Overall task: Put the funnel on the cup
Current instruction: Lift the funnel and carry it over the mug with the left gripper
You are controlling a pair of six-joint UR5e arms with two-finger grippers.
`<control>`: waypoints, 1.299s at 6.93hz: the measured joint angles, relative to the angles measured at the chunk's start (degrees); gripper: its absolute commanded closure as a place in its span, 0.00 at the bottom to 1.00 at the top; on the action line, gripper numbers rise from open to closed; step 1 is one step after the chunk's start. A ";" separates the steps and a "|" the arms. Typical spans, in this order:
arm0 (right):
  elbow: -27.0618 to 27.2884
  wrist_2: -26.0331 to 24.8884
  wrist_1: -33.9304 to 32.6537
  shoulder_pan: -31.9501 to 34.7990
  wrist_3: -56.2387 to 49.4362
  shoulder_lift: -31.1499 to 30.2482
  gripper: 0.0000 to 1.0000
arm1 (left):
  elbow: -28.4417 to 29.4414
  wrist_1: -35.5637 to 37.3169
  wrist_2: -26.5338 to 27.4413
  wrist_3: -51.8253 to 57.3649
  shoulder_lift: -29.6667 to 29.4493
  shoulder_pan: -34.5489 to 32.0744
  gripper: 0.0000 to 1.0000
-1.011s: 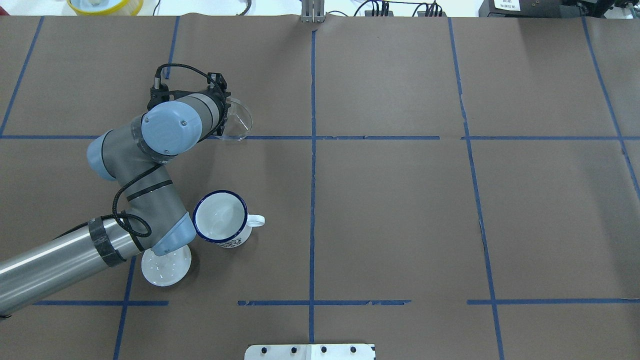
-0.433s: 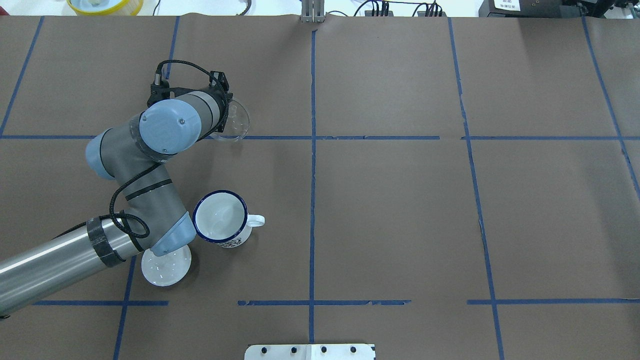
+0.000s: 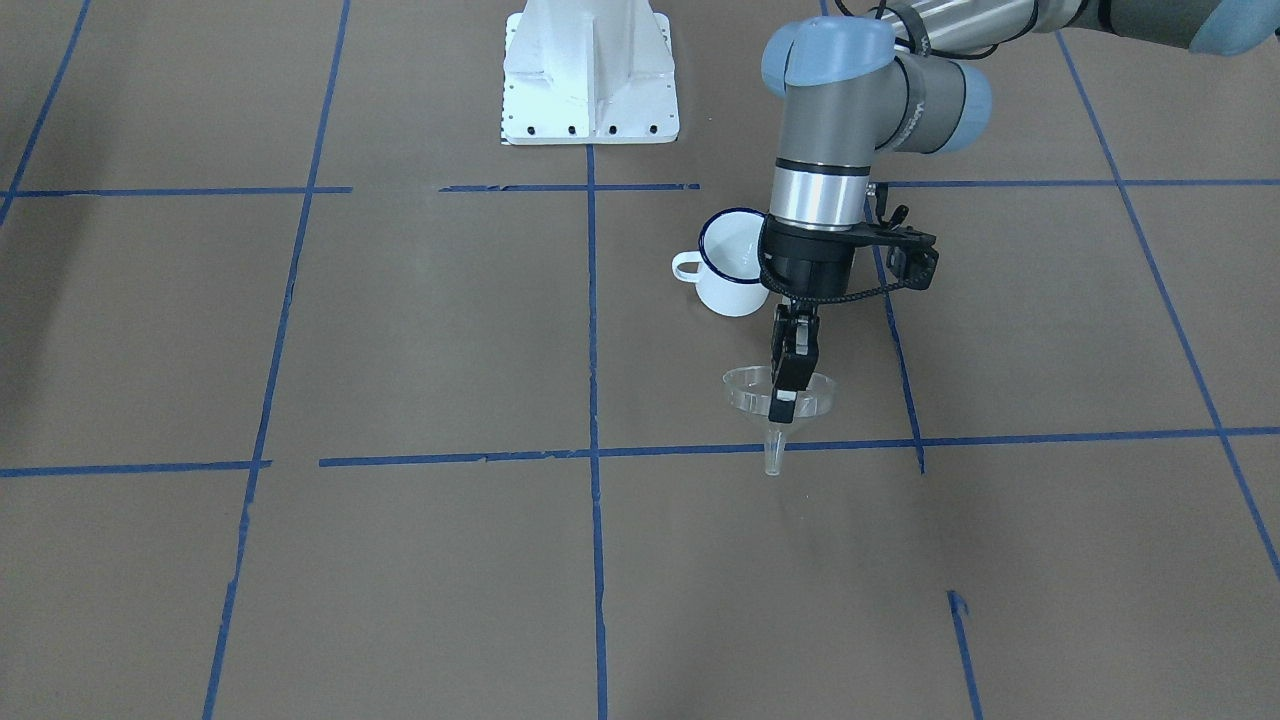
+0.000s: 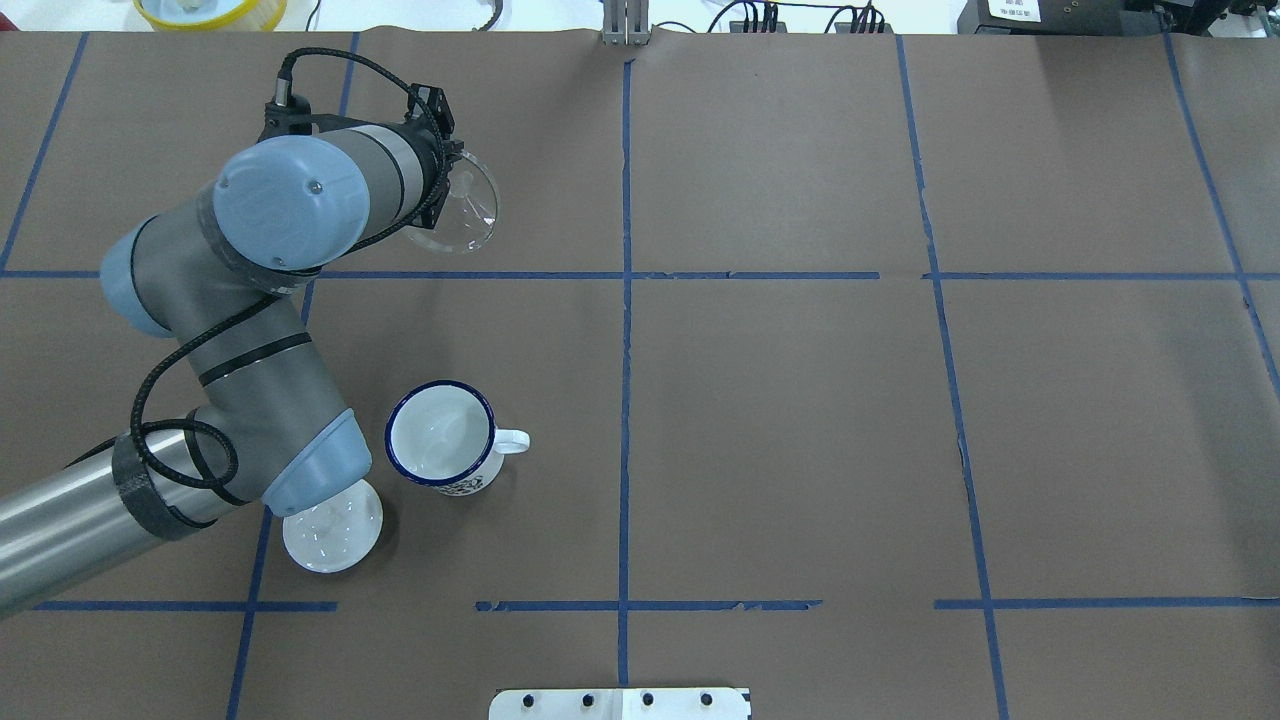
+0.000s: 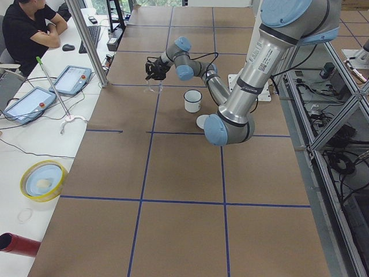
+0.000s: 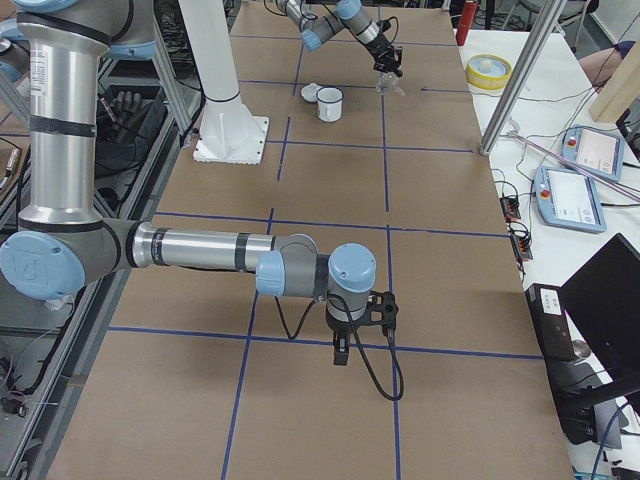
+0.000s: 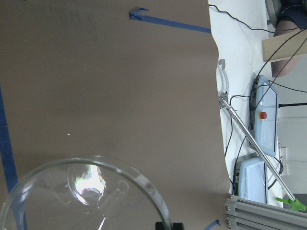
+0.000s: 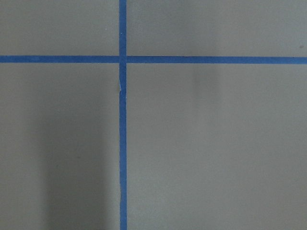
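Observation:
My left gripper (image 3: 785, 398) points down at a slant and is shut on the rim of the clear funnel (image 3: 760, 390). It holds the funnel mouth up, with the spout hanging well above the table. The funnel also shows in the overhead view (image 4: 465, 212) and fills the bottom of the left wrist view (image 7: 86, 191). The white cup (image 4: 440, 435) with the blue rim stands upright and empty, nearer the robot base than the funnel; its handle points to the overhead view's right. The front view shows the cup (image 3: 722, 282) behind my wrist. My right gripper (image 6: 340, 356) hovers far away over bare table; I cannot tell whether it is open.
A white domed lid (image 4: 335, 538) lies next to the cup, partly under my left arm's elbow. A yellow bowl (image 4: 210, 10) sits beyond the table's far edge. The white robot base (image 3: 590, 75) stands at the near edge. A person (image 5: 31, 29) sits at the side desk.
My left arm has risen and shifted slightly away from the robot base, lifting the funnel off the table. The cup and lid have not moved.

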 measured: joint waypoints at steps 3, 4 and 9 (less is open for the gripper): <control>0.04 0.00 0.00 0.00 0.00 0.00 0.00 | -8.52 20.87 -16.72 11.90 -1.00 0.04 1.00; 0.04 0.00 0.00 0.00 0.00 0.00 0.00 | -9.67 26.60 -21.22 14.97 -1.97 0.05 1.00; 0.05 0.00 0.00 0.00 0.00 0.00 0.00 | -9.44 32.23 -31.63 20.61 -3.20 0.45 1.00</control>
